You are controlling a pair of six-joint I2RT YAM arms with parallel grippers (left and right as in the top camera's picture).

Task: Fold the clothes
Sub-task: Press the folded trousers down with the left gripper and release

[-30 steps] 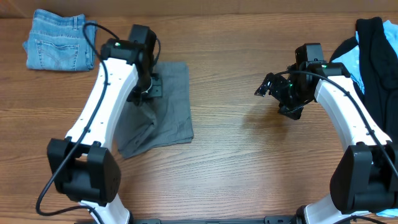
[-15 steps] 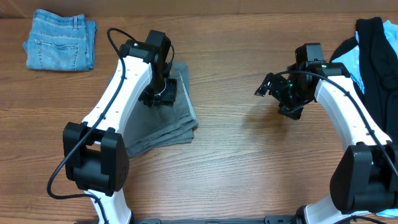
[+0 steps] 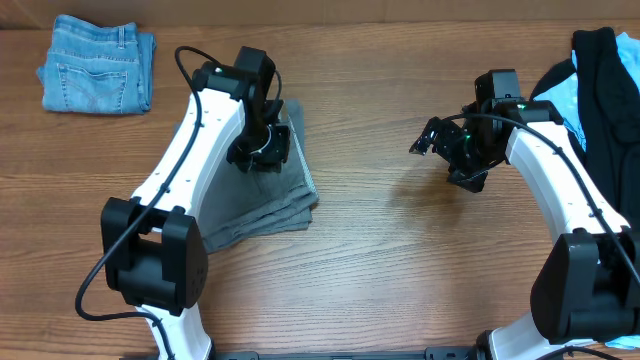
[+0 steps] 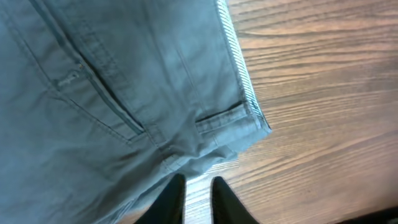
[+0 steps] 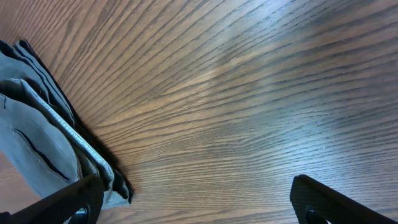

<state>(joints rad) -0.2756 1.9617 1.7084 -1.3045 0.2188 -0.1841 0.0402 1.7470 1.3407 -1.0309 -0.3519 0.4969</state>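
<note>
The grey garment (image 3: 262,195) lies in layers directly under the left gripper (image 3: 262,150). In the left wrist view its hemmed corner (image 4: 258,118) is seen up and to the right of the fingertips, with a pocket seam (image 4: 93,93) up and to the left. The jaws of the left gripper (image 4: 199,186) stand only narrowly apart. Bare wood shows in the gap, and no cloth is seen held there.

The right gripper (image 3: 435,142) is held well apart from the garment, over the bare table (image 3: 380,250). It is spread wide and nothing is held in it (image 5: 196,193). The stacked edges of the garment (image 5: 68,149) are seen far to its left.

The fold of this garment is judged to be nearly done, at the stage of pressing flat. The next move would call for the left gripper to be lowered to the garment. An unfolded pile (image 3: 600,80) lies behind the right gripper, from which the next piece would be drawn. Folded jeans (image 3: 95,65) lie far beyond the left gripper.
</note>
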